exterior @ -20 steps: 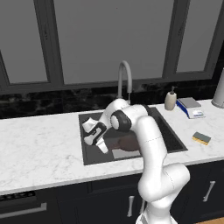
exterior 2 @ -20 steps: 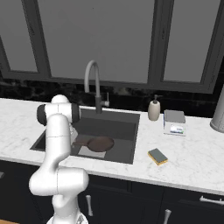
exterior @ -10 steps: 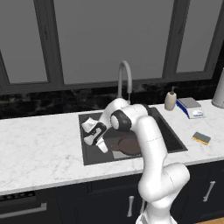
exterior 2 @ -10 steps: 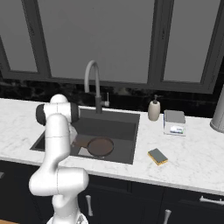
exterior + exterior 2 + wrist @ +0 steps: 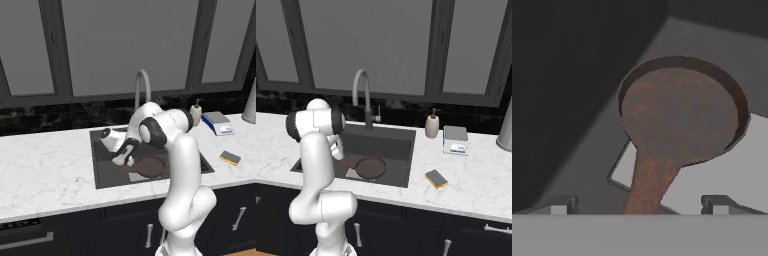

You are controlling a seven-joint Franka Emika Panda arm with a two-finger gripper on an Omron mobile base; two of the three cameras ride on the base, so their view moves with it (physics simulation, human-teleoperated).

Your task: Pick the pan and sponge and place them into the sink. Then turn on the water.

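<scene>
Gripper (image 5: 121, 159) is down inside the sink (image 5: 102, 176), left half, fingers spread with the pan (image 5: 147, 166) handle lying clear below the tips. In the hand view the two fingertips (image 5: 559, 206) stand well apart above the handle, not pinching it. Pan (image 5: 682, 115) looks flat on the sink floor, partly over the light grey patch (image 5: 722, 170), so I'd call pan placement done.

The pan is released: lift straight up along the gripper axis, keep the fingers wide. Clear the sink rim before swinging.

Faucet (image 5: 360, 95) stands at the back edge behind the pan; no stream visible, water is off.

Sponge (image 5: 436, 179) lies on the counter (image 5: 476, 175) right of the sink, near the front edge, untouched. That's next; the arm has to cross over the sink to reach it. Soap bottle (image 5: 431, 125) and blue-and-white box (image 5: 456, 140) sit behind it, well apart from the sponge.
</scene>
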